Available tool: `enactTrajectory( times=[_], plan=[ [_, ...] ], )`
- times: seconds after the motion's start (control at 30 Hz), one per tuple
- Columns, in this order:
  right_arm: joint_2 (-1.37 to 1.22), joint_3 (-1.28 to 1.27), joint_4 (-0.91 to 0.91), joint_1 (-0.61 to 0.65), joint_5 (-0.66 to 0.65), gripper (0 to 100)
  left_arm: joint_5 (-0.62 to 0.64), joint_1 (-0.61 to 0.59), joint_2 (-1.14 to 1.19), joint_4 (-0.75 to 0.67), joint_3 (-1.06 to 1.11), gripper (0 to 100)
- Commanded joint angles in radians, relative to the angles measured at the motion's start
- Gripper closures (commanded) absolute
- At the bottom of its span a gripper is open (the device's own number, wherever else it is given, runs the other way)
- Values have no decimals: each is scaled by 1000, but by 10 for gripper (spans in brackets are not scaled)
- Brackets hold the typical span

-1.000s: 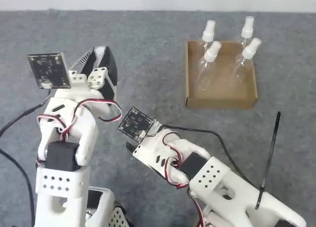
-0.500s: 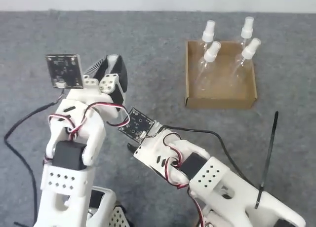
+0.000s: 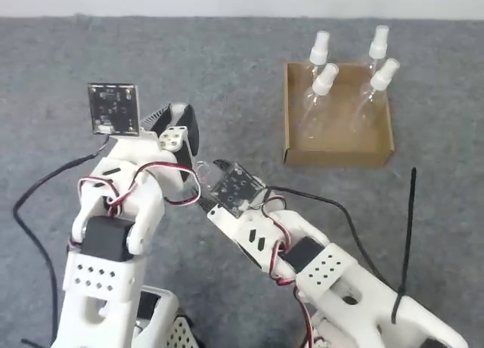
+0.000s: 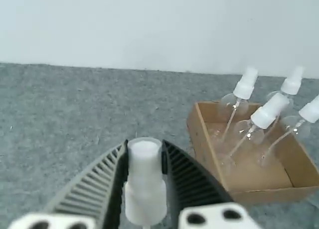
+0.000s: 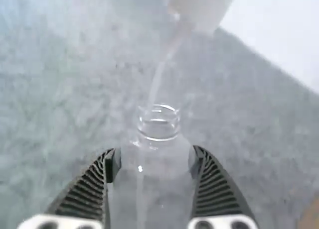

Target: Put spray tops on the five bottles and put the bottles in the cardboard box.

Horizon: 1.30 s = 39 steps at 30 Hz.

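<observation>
Bottle (image 5: 158, 164), open neck toward spray top (image 4: 144, 184)

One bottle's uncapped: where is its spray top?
The spray top sits in the left gripper, tube aimed at the open bottle in the right gripper.

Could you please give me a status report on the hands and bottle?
Left hand shut on spray top. Right hand shut on open bottle, tube at its neck. Four capped bottles in cardboard box. Nothing blocking.

Spray top (image 4: 145, 189) in left claw (image 4: 144, 148), box (image 4: 274, 195) beyond
</observation>
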<state>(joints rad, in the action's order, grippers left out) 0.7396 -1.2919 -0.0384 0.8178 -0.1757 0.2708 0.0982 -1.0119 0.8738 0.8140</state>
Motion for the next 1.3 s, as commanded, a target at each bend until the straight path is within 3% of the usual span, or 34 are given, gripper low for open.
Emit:
enactTrajectory(
  times=[0.0, 0.23, 0.43, 0.87, 1.1, 1.27],
  plan=[
    [45, 5, -96, -19, 14, 992, -23, 3, -26, 6, -58, 990],
    [47, 12, -96, -21, 14, 992, -25, 8, -25, 18, -51, 990],
    [101, 3, -88, -31, 14, 992, -86, 94, -26, 118, -76, 990],
    [197, -60, -33, -45, 12, 992, -92, 97, -28, 219, -96, 987],
    [197, -61, -30, -45, 12, 992, -195, 92, -28, 253, -203, 863],
    [197, -75, -30, -45, 11, 992, -222, 46, -18, 252, -328, 859]
  ],
)
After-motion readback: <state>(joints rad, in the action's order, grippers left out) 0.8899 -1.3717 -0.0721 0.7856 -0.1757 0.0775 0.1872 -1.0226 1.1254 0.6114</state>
